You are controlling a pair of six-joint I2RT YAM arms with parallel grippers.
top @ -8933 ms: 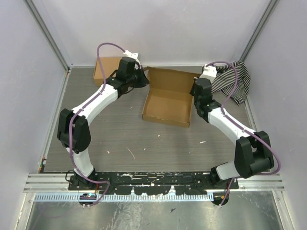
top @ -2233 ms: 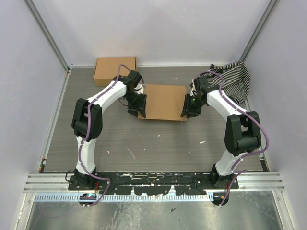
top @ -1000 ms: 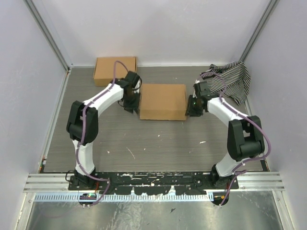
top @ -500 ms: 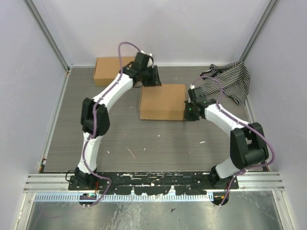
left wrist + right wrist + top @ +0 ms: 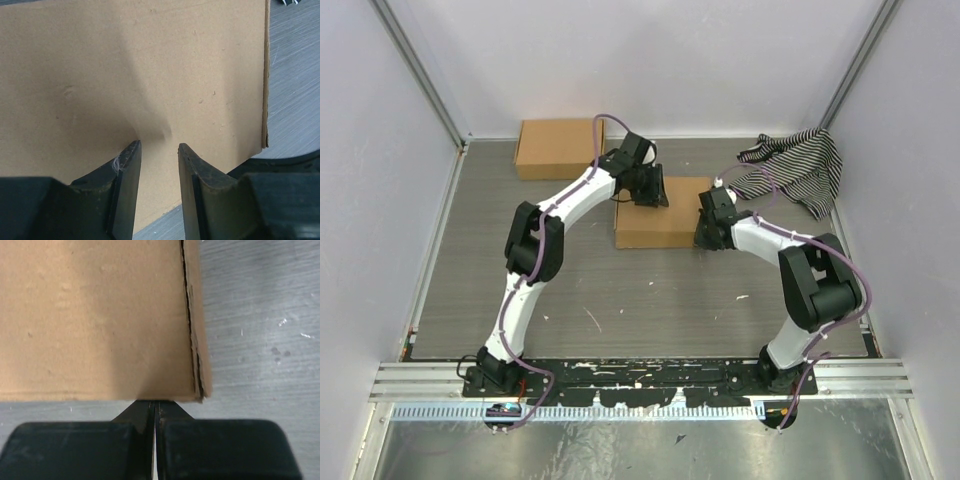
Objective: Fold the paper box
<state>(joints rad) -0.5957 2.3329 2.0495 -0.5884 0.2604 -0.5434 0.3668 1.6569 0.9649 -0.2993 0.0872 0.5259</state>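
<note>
The box (image 5: pixel 665 225) lies on the table (image 5: pixel 570 290) near the middle of the far edge, lid closed. Folding looks nearly done; maybe only pressing the lid home is left. The left gripper (image 5: pixel 159 147) is half-open and empty, tips at the lid. The right gripper (image 5: pixel 154 402) is shut and empty against the box's right edge.

**Parted fingers over a closed cardboard lid**

The smooth top panel of the plain brown corrugated-cardboard paper box (image 5: pixel 150 75) fills most of the frame. At the bottom edge, the left gripper (image 5: pixel 159 147) shows its two dark, tapered fingers (image 5: pixel 126 175) standing apart, with bare cardboard visible in the gap and nothing clamped between them. Their tips sit at a shallow dent and a soft shadow in the panel and appear to touch it. A wisp of pale fluff clings to the left-hand finger. Down the right side runs the box's straight cut edge, and beyond it lies the grey wood-grain table surface (image 5: pixel 295 90).
</note>
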